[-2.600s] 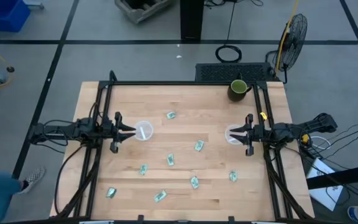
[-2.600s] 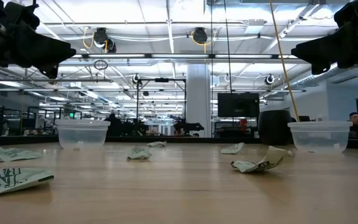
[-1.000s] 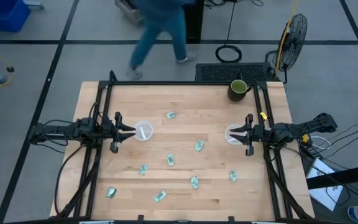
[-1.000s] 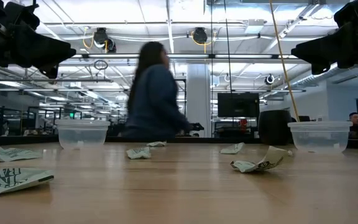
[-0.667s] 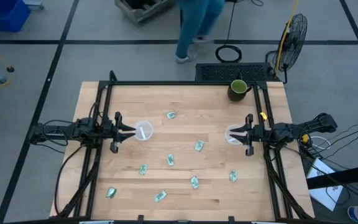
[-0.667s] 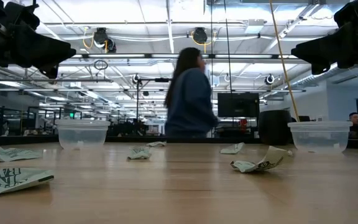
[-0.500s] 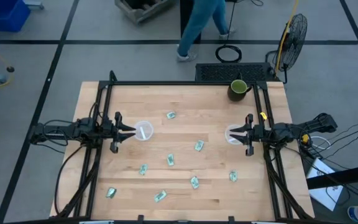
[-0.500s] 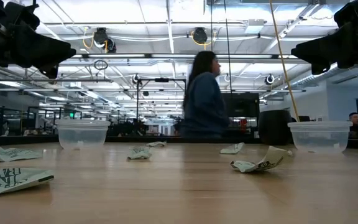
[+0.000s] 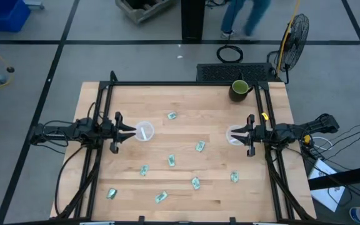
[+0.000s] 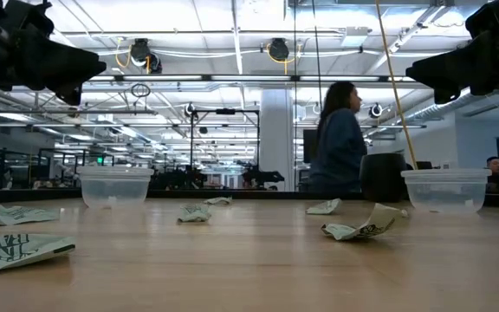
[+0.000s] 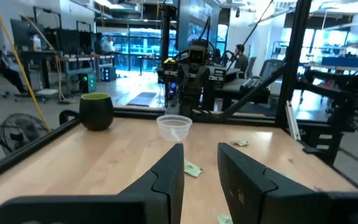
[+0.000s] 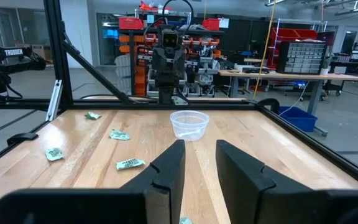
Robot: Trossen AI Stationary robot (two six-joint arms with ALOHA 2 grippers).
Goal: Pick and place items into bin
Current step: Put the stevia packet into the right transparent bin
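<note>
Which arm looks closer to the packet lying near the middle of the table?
Probably the right. That packet lies nearer the right gripper, which hangs open by its clear cup. The left gripper, also open, is farther off.

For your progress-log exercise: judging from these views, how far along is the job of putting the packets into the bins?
Done: nothing that shows; both clear tubs look empty.
In hand: nothing. The left gripper and the right gripper hover open at the table's two sides, each by a tub.
Left: every visible packet lies loose on the wood, for example.
</note>
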